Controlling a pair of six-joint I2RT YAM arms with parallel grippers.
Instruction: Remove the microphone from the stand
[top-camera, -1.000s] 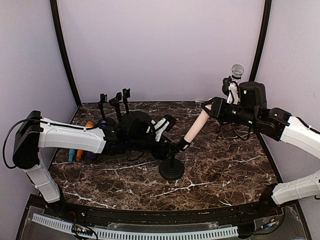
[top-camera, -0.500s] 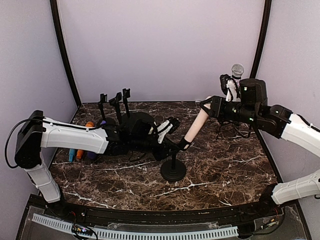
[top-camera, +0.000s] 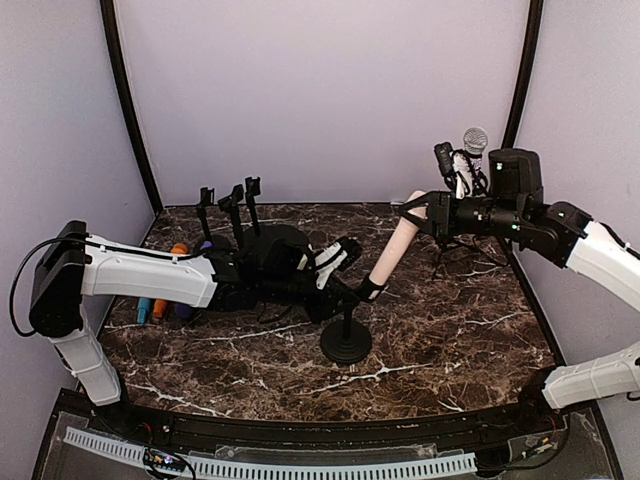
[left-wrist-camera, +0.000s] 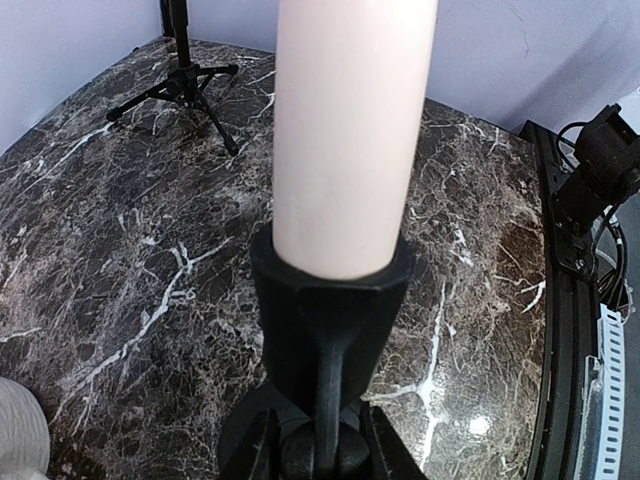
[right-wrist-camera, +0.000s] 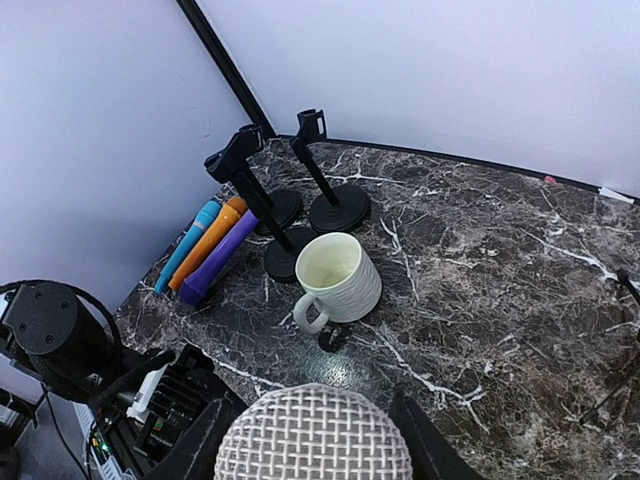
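Observation:
A pale pink microphone (top-camera: 392, 245) sits tilted in the clip of a black round-base stand (top-camera: 346, 345) in the middle of the table. In the left wrist view its body (left-wrist-camera: 350, 130) rises out of the black clip (left-wrist-camera: 330, 310). My left gripper (top-camera: 352, 290) is shut on the stand's neck just under the clip, with its fingers on both sides of the joint (left-wrist-camera: 318, 450). My right gripper (top-camera: 416, 206) is shut on the microphone's upper end. Its silver mesh head (right-wrist-camera: 312, 440) shows between my fingers.
A white mug (right-wrist-camera: 340, 275) stands behind the left arm. Three empty black stands (top-camera: 230, 205) are at the back left, with blue, orange and purple microphones (top-camera: 160, 305) lying beside them. A tripod stand with a silver-headed microphone (top-camera: 474, 140) is at the back right.
My right arm has risen a little, tipping the pink microphone more upright. The stand base slid slightly right. My left gripper has closed further; my right grip is unchanged.

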